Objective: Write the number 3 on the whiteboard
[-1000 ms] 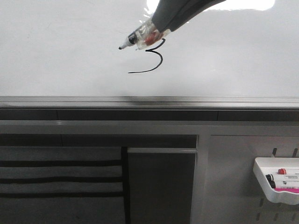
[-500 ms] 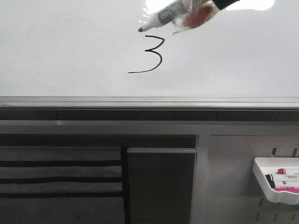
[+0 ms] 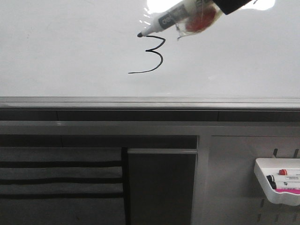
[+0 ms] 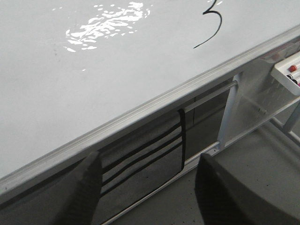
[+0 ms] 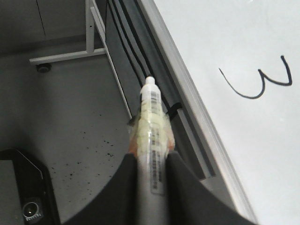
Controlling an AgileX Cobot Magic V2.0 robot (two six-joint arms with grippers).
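A thin black number 3 [image 3: 154, 55] with a long tail sweeping left is drawn on the glossy whiteboard [image 3: 61, 51]. It also shows in the left wrist view [image 4: 212, 22] and the right wrist view [image 5: 262, 82]. My right gripper [image 3: 213, 7] is shut on a white marker [image 3: 176, 16] wrapped in tape; its black tip [image 3: 139, 34] hangs just above the digit's top left, and contact with the board is unclear. In the right wrist view the marker [image 5: 151, 136] sits between the fingers [image 5: 185, 187]. My left gripper [image 4: 145, 187] is open and empty, below the board's rail.
A grey metal rail [image 3: 150, 103] runs along the whiteboard's lower edge. A small white tray [image 3: 276, 185] with markers hangs at the lower right. A dark panel [image 3: 161, 187] and a grey striped panel [image 3: 61, 180] stand below the rail.
My right gripper with the marker rose up and to the right off the finished digit, then dipped slightly back toward its top. The left arm has not moved.
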